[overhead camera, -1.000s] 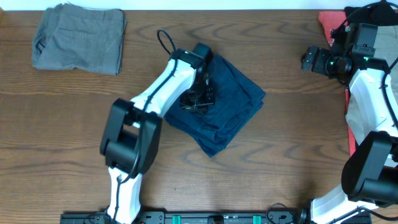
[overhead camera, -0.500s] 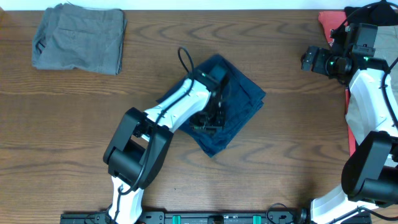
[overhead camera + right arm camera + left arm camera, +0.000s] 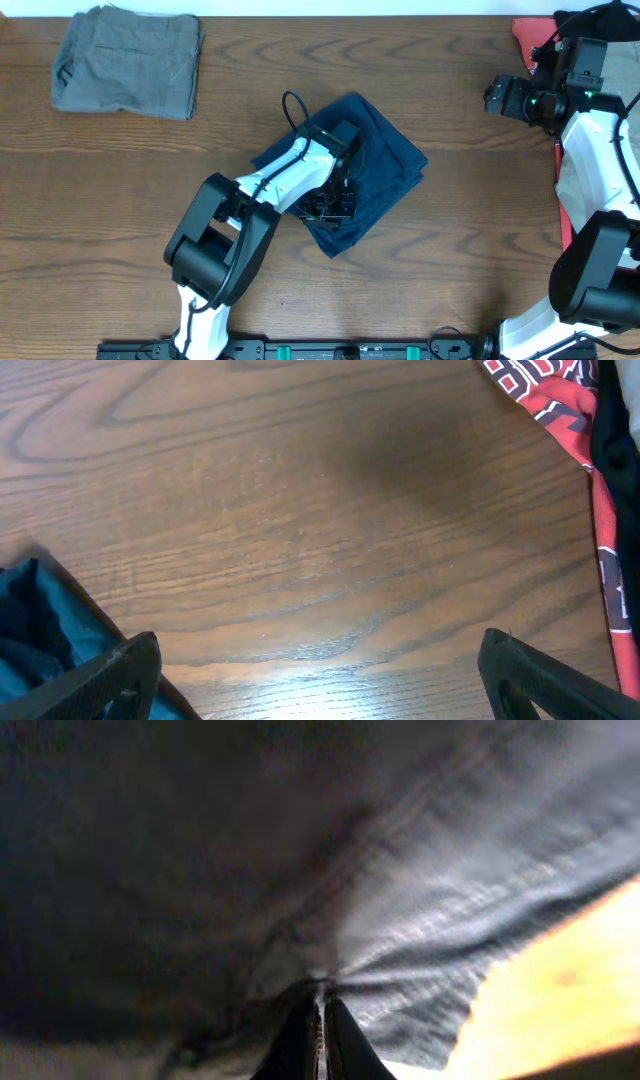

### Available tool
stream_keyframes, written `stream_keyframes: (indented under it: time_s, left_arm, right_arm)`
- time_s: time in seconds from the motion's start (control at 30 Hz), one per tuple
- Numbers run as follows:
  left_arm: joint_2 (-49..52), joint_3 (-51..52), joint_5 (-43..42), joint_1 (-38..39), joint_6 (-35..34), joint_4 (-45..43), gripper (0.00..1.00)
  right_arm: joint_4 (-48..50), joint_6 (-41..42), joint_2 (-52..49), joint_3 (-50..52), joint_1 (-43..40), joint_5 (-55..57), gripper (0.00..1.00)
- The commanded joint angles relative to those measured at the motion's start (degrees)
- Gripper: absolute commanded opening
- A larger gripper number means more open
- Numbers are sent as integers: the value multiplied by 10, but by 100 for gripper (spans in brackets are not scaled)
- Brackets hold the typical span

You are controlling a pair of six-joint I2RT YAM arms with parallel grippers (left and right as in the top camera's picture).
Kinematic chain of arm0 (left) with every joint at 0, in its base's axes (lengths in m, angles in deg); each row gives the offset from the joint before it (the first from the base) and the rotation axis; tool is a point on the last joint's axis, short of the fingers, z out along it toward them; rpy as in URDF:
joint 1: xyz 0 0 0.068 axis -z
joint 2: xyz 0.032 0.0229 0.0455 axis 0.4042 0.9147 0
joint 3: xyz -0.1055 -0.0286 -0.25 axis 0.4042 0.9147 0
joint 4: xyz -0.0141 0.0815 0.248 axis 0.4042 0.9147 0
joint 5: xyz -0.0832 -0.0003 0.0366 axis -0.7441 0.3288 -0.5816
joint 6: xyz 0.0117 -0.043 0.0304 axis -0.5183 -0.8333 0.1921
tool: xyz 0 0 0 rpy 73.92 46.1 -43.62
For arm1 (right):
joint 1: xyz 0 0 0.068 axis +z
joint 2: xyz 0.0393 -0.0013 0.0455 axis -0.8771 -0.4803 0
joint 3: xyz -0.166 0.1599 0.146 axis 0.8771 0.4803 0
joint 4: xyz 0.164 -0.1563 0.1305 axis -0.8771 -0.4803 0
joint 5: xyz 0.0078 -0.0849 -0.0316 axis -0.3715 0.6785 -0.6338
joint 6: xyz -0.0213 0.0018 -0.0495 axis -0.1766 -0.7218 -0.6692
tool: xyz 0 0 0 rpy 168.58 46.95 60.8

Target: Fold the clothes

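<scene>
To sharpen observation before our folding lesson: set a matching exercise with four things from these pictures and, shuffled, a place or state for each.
1 grey shorts
2 navy shorts
3 red printed cloth
4 right hand

A open, holding nothing
B right edge of the table
C far-left corner
D centre, pinched by the left hand

Pairs: 1-C, 2-D, 3-B, 4-A

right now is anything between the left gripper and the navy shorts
Nothing visible stands between them. The left gripper is down on the navy shorts. In the wrist view its fingertips are pressed together with the cloth puckered right at them, so it looks pinched onto the fabric.
</scene>
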Motion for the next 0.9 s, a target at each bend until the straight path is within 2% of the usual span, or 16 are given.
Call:
stream_keyframes:
  time_s: [0.0,0.17,0.33,0.63,0.87]
  left_arm:
    - [-60,-10,-15,3,-6,-5,6]
    - [-122,-10,-6,4,-6,-82,6]
    - [-120,-8,9,5,-7,-199,6]
    - [-30,-8,3,12,-56,-313,6]
    - [39,-8,-81,30,-57,-418,6]
  right_arm:
    - [0,5,13,-9,-4,1,99]
    - [0,5,13,-9,-4,1,99]
    - [0,5,13,-9,-4,1,99]
    - [0,5,13,-9,-4,1,99]
    - [0,5,13,-9,-4,1,99]
